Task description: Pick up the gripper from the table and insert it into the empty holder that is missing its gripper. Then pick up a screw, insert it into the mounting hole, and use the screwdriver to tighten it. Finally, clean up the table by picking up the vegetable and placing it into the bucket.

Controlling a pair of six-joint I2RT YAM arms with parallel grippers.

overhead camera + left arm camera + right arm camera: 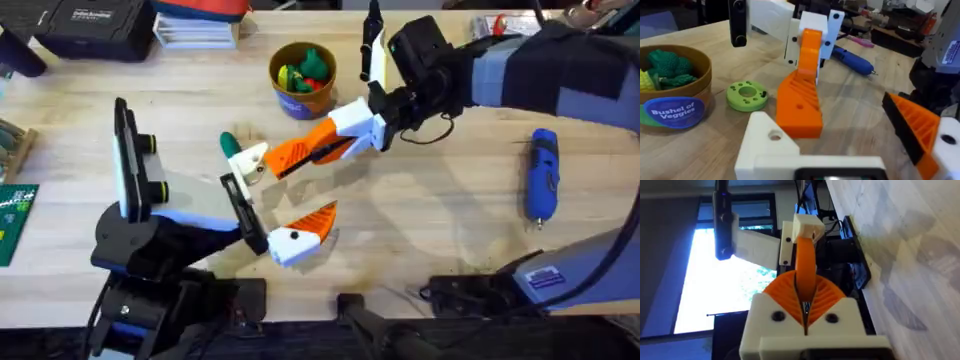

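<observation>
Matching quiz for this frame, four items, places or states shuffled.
Things:
1. blue pen-shaped screwdriver
2. orange-brown round bucket
3. orange and white gripper part
4. lime-green round disc

Places or states:
A. holds toy vegetables
B. flat on the wooden table, beside the bucket
C. lying alone on the table, on the right arm's side
D. clamped in the right gripper

Pairs: 1-C, 2-A, 3-D, 4-B
</observation>
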